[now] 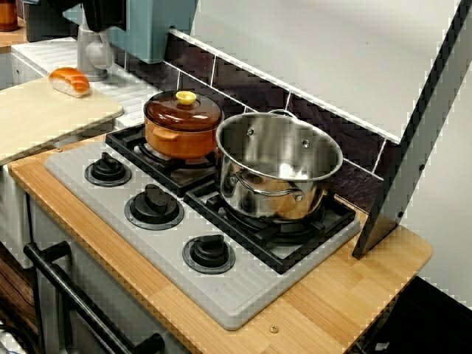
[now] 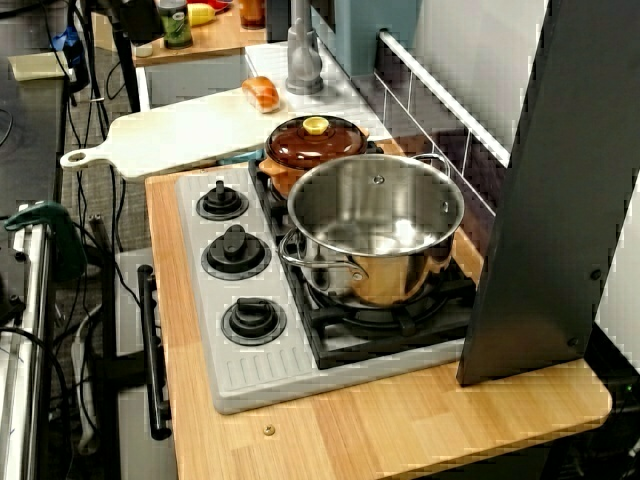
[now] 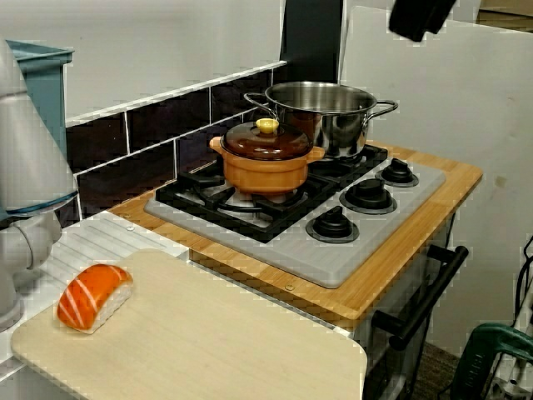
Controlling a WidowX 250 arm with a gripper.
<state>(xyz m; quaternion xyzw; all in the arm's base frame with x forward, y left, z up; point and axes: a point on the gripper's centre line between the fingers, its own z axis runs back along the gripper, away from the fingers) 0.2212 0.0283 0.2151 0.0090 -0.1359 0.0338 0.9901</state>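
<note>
Pincer (image 1: 103, 13), perhaps, cut off at top edge.

You've got big shiny steel pot (image 2: 375, 225) sitting empty on near black burner grate (image 2: 400, 325). Just behind it, brown lidded ceramic pot (image 2: 300, 150), yellow knob (image 2: 315, 125) on top. Three black round dials (image 2: 236, 250) line grey hob plate (image 2: 230, 375). Far back, orange-white sushi piece (image 2: 261, 94) on pale wooden board (image 2: 170, 140).

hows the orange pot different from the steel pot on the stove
The orange pot is covered by a brown lid with a yellow knob; the steel pot is open and looks empty. The steel pot is wider and taller than the orange pot. The steel pot is mirror-shiny; the orange pot is plain coloured. Both stand upright on the black grates, side by side near the tiled wall.
</note>
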